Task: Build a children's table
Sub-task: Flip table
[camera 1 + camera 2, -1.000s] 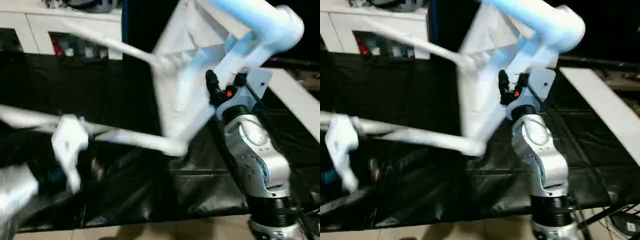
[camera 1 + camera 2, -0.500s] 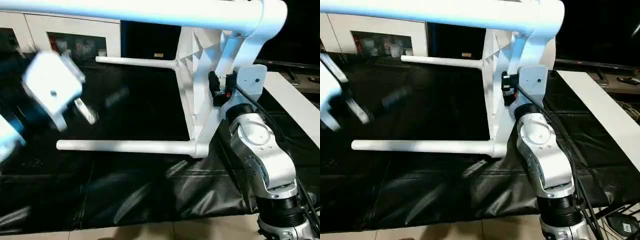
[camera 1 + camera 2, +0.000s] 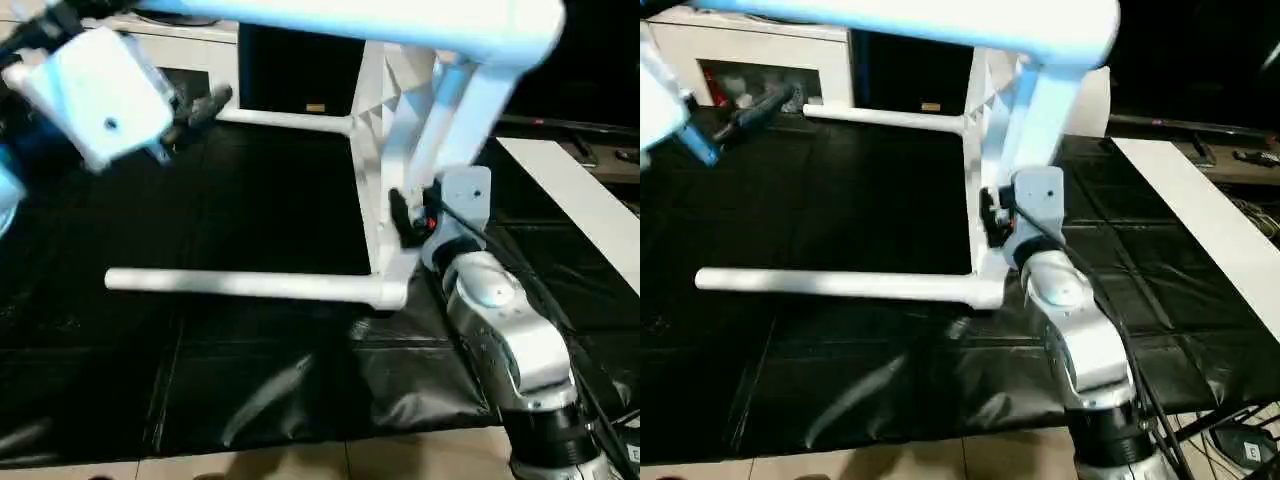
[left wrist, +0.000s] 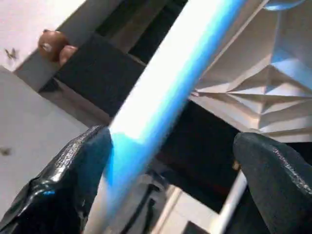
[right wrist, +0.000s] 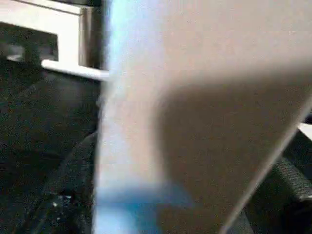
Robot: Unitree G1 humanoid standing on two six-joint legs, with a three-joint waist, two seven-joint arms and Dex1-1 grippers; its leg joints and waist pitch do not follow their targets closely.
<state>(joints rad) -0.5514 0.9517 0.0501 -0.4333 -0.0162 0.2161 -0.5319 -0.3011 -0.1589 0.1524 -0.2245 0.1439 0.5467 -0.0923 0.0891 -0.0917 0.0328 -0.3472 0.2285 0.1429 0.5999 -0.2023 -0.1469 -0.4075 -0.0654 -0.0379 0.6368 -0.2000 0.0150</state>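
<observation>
The white plastic children's table (image 3: 385, 150) stands on edge on the black-covered work surface (image 3: 250, 380), its square ribbed top upright and its round tapered legs pointing toward the robot's left. The lowest leg (image 3: 250, 285) runs just above the cover; another leg (image 3: 290, 122) lies farther back, and a third (image 3: 350, 20) crosses close under the camera. The right gripper (image 3: 405, 215) sits against the top's near edge — whether it clamps cannot be told. The left gripper (image 4: 165, 161) is spread wide, one black finger (image 4: 68, 180) touching a leg (image 4: 170, 83). A white cabinet with shelves (image 3: 760, 60) stands behind; a white board (image 3: 570, 195) lies to the right.
</observation>
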